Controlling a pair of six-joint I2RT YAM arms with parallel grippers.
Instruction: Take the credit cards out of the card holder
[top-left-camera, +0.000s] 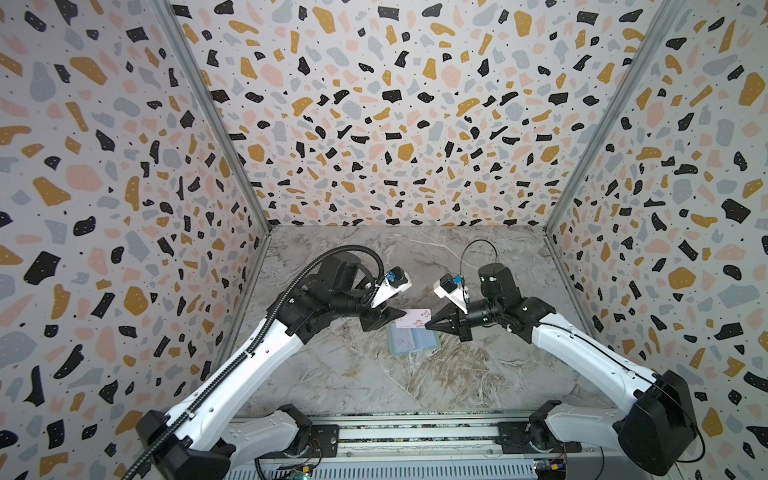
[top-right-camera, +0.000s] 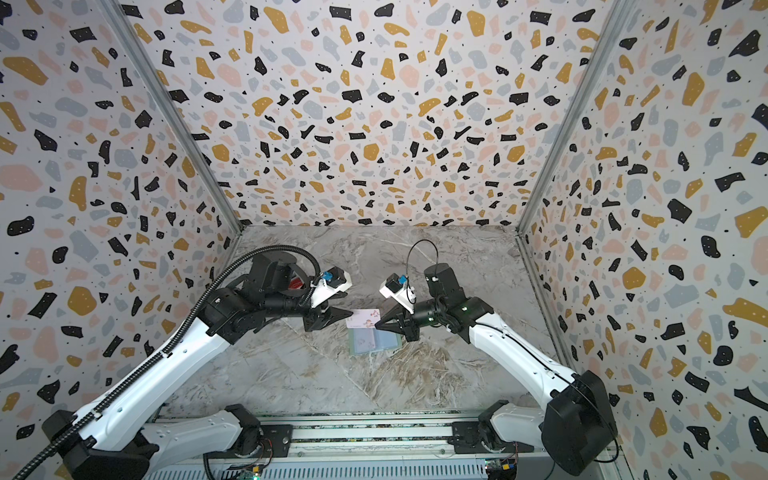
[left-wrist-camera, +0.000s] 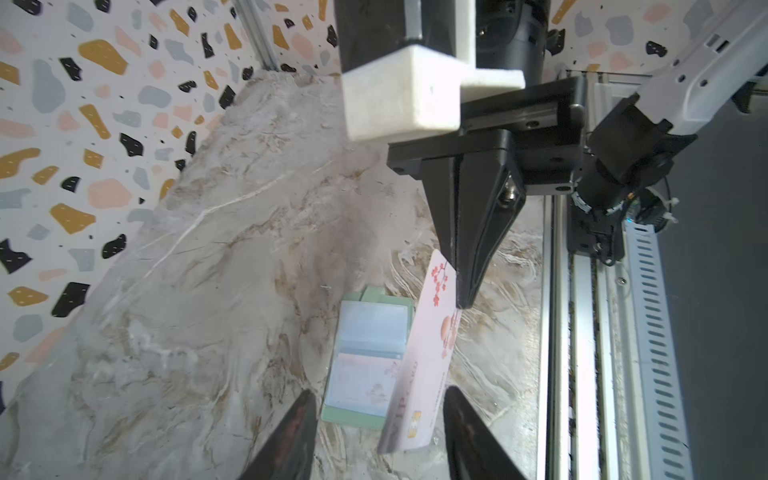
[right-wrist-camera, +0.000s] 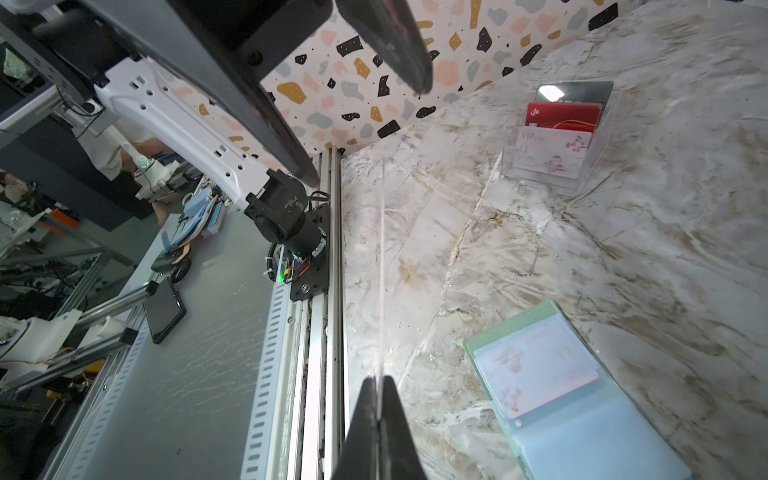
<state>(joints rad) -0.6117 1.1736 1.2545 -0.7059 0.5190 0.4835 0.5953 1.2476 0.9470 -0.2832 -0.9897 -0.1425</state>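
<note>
Glossy plastic credit card (left-wrist-camera: 424, 361), clear-sleeved card holder (left-wrist-camera: 365, 361), marble-look table (left-wrist-camera: 208, 291), perhaps laminate

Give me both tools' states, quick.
Left tool: open, jaws either side of the white-pink card.
Right tool: closed, holding that card by its other end.

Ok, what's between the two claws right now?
The white-pink flowered card, one end pinched in the right claw, the other inside the open left claw; the left wrist view shows it.

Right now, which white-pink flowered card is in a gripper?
The card in the right gripper, pinched by one end; another card lies sleeved in the card holder, a third card sits in the clear box.
</note>
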